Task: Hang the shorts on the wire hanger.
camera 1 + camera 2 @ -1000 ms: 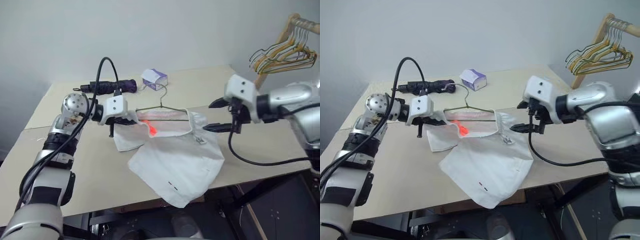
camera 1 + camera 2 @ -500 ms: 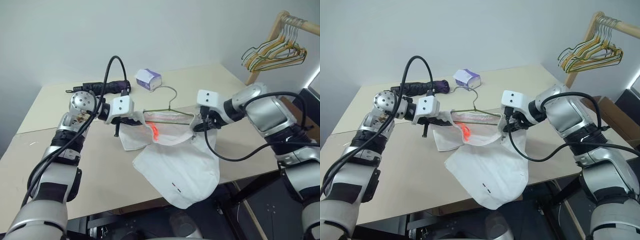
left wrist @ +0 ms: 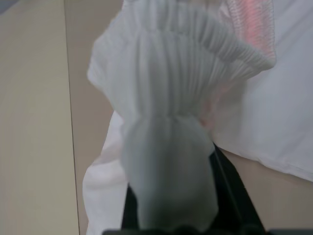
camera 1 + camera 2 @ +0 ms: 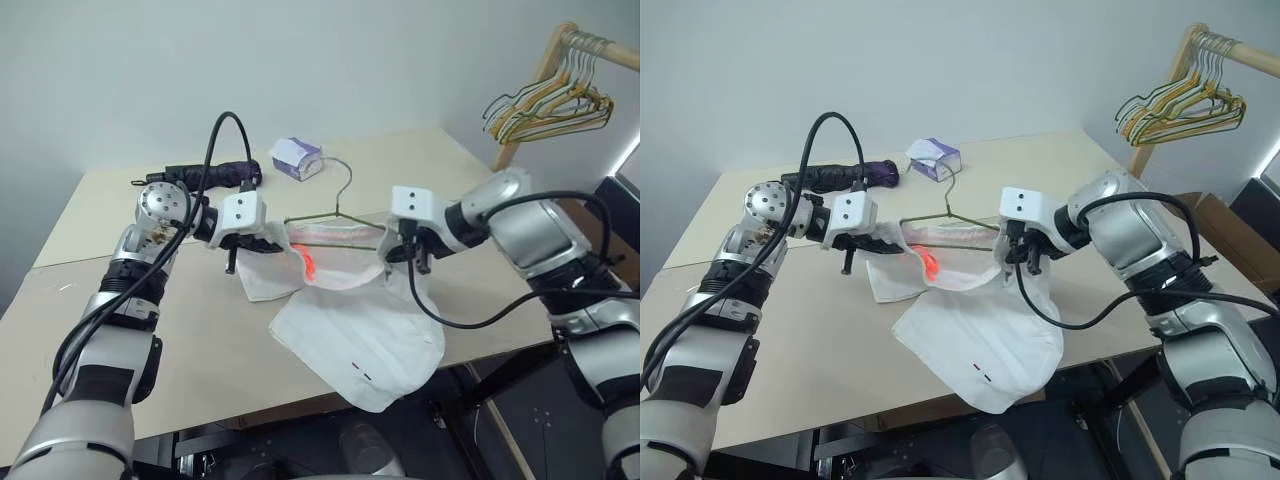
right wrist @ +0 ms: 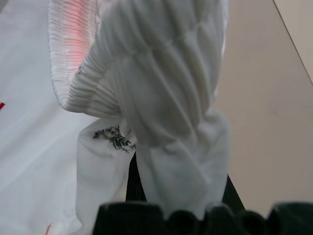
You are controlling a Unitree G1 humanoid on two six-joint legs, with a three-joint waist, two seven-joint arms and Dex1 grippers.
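1. Shorts (image 4: 345,300) hang between our two arms above the table (image 4: 180,330). The waistband runs side to side from one gripper to the other, and the legs droop onto the tabletop and over its near edge.

2. We see the left gripper (image 4: 262,243) at the waistband's left end. In the left wrist view gathered elastic bunches over its black fingers (image 3: 230,196). We judge the cloth is caught there, but we cannot tell how wide the fingers stand.

3. We see the right gripper (image 4: 400,250) at the waistband's right end, its fingers pressed together on a fold of the elastic. The right wrist view shows the cloth wrapped around them.

4. The wire hanger (image 4: 335,212) lies partly inside the stretched waistband. Its long bottom bar runs nearly parallel to the waistband, and its hook (image 4: 345,170) points away from us, toward the far side of the table.

5. We judge this to be the relation that matters: bar and waistband share one long axis, and the hanger sits between the two grippers. Its left tip is close by the left gripper and its right tip close by the right. Neither arm is plainly nearer.

6. Counts: one pair of shorts, one wire hanger on the table and two grippers, both on cloth. Well apart, a bunch of other hangers (image 4: 545,100) hangs on a wooden rail. A small box (image 4: 298,157) and a dark rolled thing (image 4: 210,174) lie on the far side of the table.
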